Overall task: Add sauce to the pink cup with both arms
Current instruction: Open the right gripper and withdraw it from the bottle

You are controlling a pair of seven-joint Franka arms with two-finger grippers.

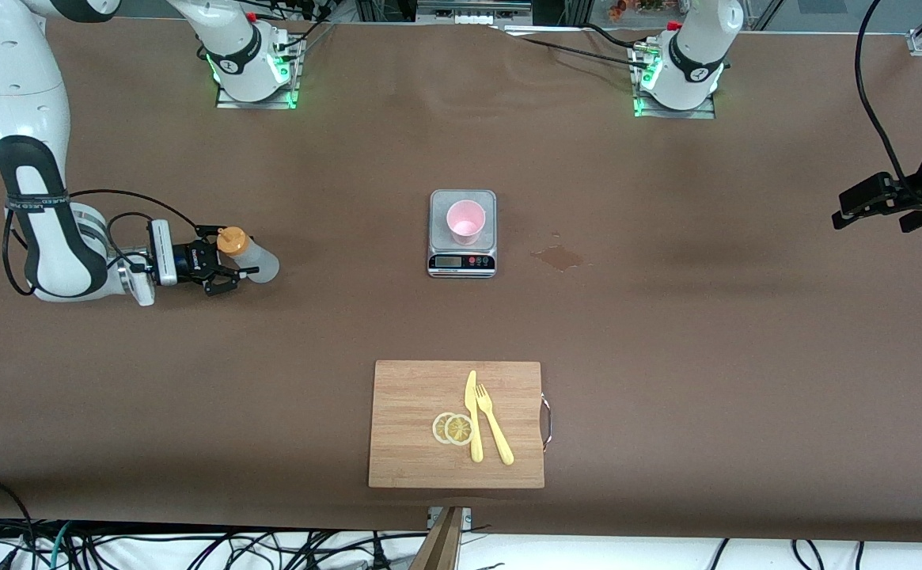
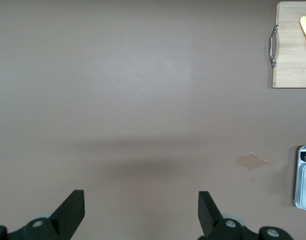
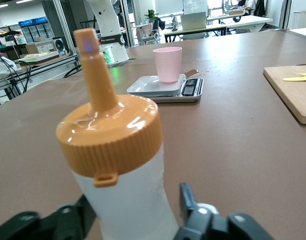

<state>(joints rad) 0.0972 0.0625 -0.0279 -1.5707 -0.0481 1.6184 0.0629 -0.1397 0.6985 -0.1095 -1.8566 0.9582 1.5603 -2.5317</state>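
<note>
Bottle (image 1: 251, 257): upright on the tabletop (image 1: 666, 332), toward the right arm's end
Right pincer (image 1: 227, 261): spread around the bottle
Left pincer (image 2: 141, 212): spread, empty, waiting above the tabletop
Cup (image 1: 465, 222): on the scale (image 1: 462, 265)

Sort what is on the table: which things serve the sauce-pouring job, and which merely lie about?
Job: sauce bottle, pink cup, right gripper, left gripper.
Lying about: scale, cutting board, lemon slices, knife, fork.
</note>
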